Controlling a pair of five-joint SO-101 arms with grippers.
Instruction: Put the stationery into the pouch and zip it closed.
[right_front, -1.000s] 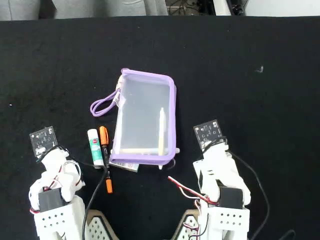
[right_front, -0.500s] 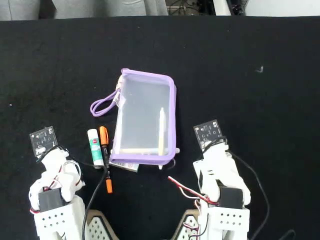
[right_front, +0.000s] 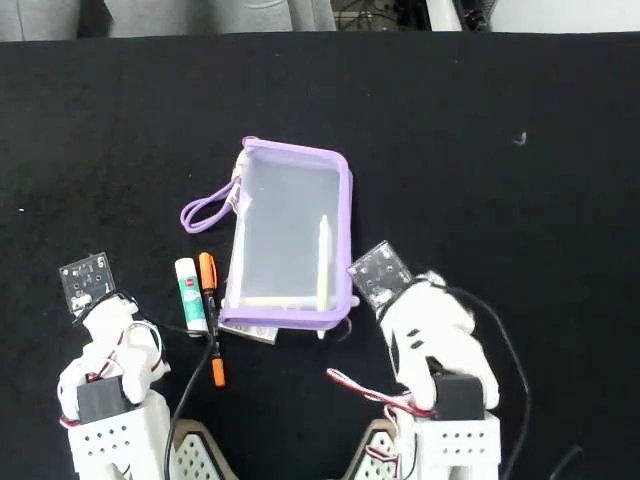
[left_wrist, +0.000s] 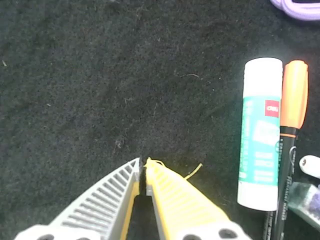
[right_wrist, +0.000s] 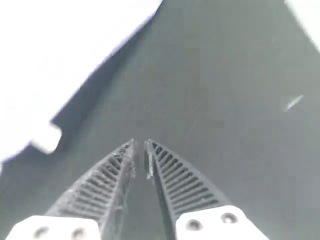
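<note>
A clear pouch (right_front: 290, 235) with purple edging lies flat in the middle of the black table, with pale pens under it. Left of it lie a white glue stick (right_front: 189, 294) and an orange marker (right_front: 210, 315), side by side. In the left wrist view my left gripper (left_wrist: 141, 165) is shut and empty, low over bare cloth, with the glue stick (left_wrist: 259, 155) and marker (left_wrist: 291, 125) off to one side. My right gripper (right_wrist: 140, 145) is slightly open and empty, pointing past the pouch's blurred pale corner (right_wrist: 65, 55). The right arm (right_front: 430, 330) stands by the pouch's near right corner.
A purple wrist strap (right_front: 205, 210) loops out from the pouch's left side. A small flat purple item (right_front: 248, 331) pokes out under the pouch's near edge. The left arm (right_front: 105, 345) sits at the near left. Wide black cloth (right_front: 520, 200) stretches to the right and the far side.
The right arm's wrist has swung left toward the pouch's near right corner. The left arm, the pouch and the stationery have not moved.
</note>
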